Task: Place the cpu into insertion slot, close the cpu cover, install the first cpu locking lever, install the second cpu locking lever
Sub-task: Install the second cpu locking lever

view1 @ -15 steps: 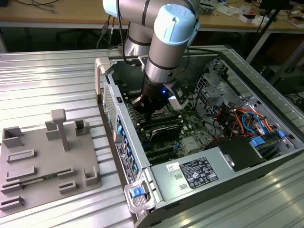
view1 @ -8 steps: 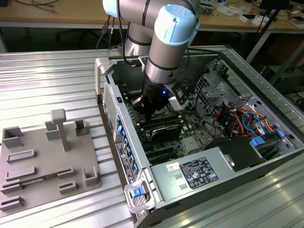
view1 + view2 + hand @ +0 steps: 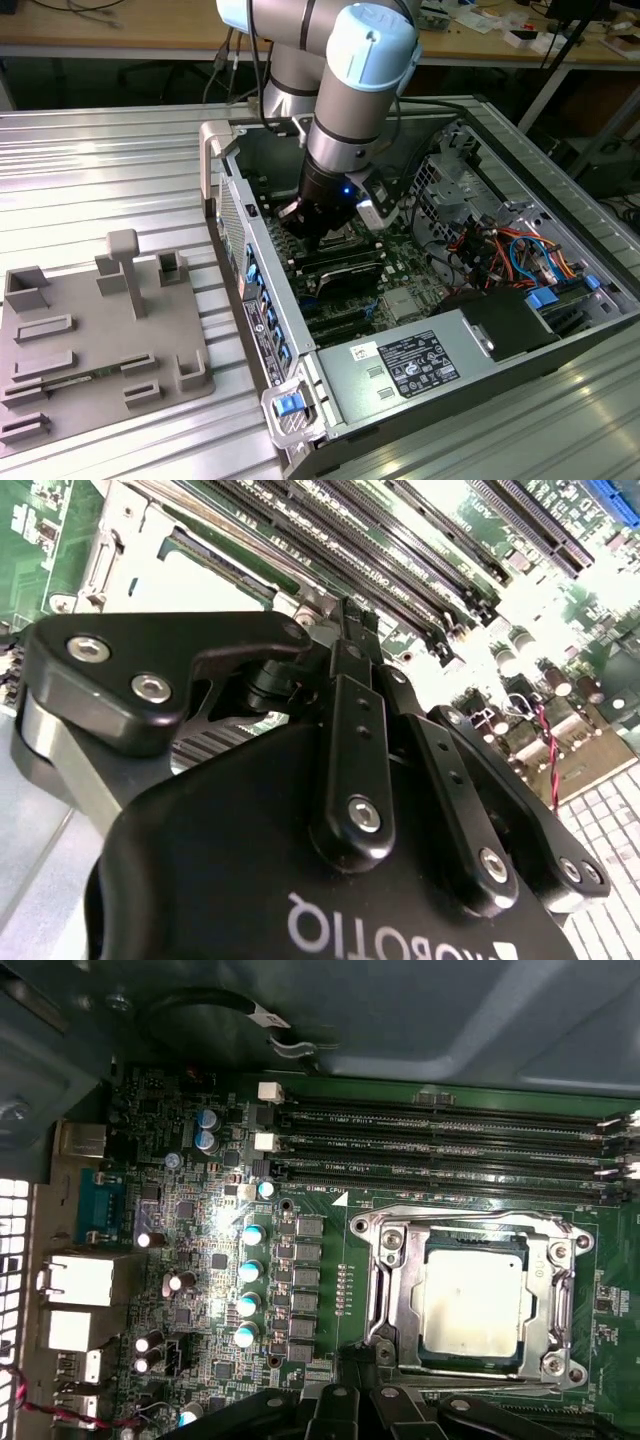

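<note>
The cpu (image 3: 470,1305), a dull silver square, lies flat in its insertion slot on the green motherboard. The shiny cpu cover (image 3: 385,1295) is folded down around it, and the chip's top shows through the window. A thin metal locking lever (image 3: 480,1384) runs along the slot's edge nearest the gripper. My gripper (image 3: 345,1365) sits at the slot's corner by that lever's end. In the second wrist view the gripper (image 3: 347,615) has its fingers drawn together; what lies between the tips is hidden. In the exterior view the gripper (image 3: 322,240) reaches down into the open computer case.
Rows of memory slots (image 3: 440,1145) run beside the slot, with capacitors (image 3: 250,1270) on another side. The case wall (image 3: 225,190), a power supply (image 3: 420,365) and bundled cables (image 3: 520,255) surround the arm. A grey fixture tray (image 3: 100,330) lies at the exterior view's left.
</note>
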